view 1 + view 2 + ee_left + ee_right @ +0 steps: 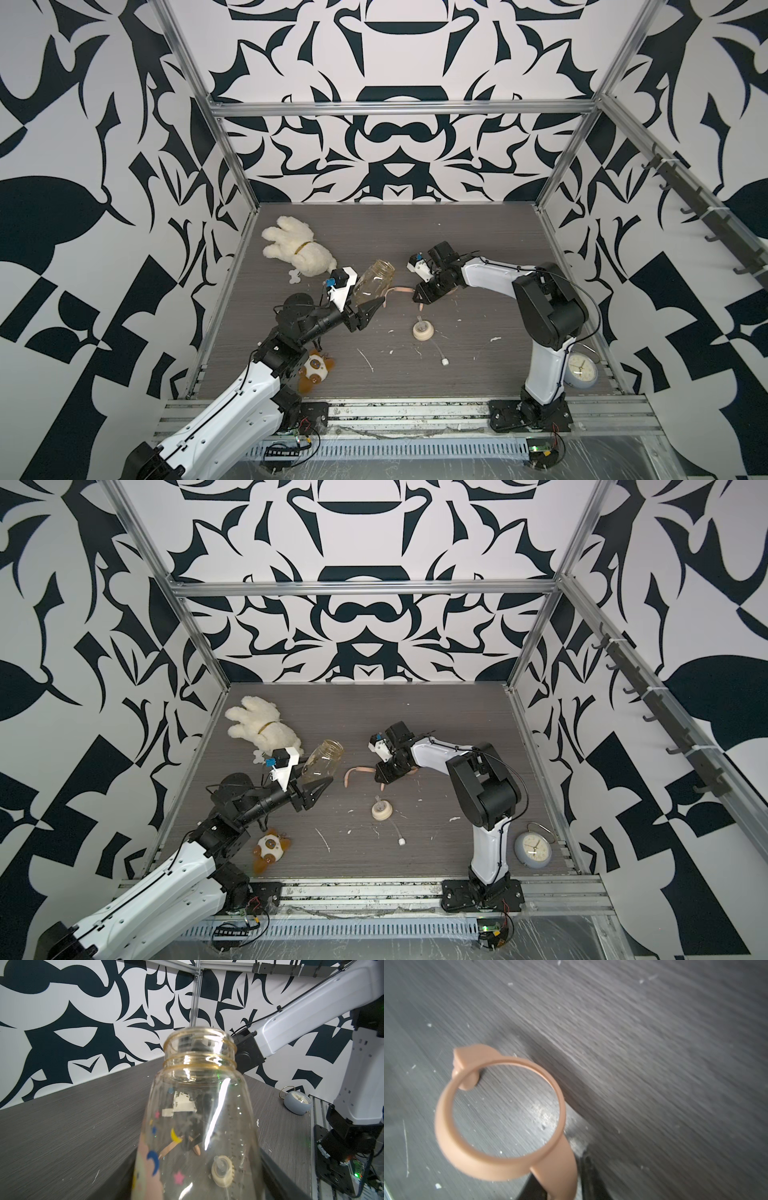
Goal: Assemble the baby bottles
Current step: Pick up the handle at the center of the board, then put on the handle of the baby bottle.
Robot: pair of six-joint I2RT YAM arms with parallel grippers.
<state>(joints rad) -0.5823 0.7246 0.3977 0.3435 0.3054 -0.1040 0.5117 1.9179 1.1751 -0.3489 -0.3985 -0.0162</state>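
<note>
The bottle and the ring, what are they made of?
Bottle: probably clear hard plastic, amber-tinted and glossy. You can see right through it, and bright glare streaks its side. Glass can't be ruled out.
Ring: looks like peach plastic, smooth and matte, with even colour and no shine.

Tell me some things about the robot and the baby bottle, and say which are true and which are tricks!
The left end effector holds the clear bottle. True.
The peach ring is already on the bottle. False: it is apart, its handle in the right end effector.
The cream collar lies on the table, held by nothing. True.
The clock is beside the white plush. False: it is near the right arm's base.
</note>
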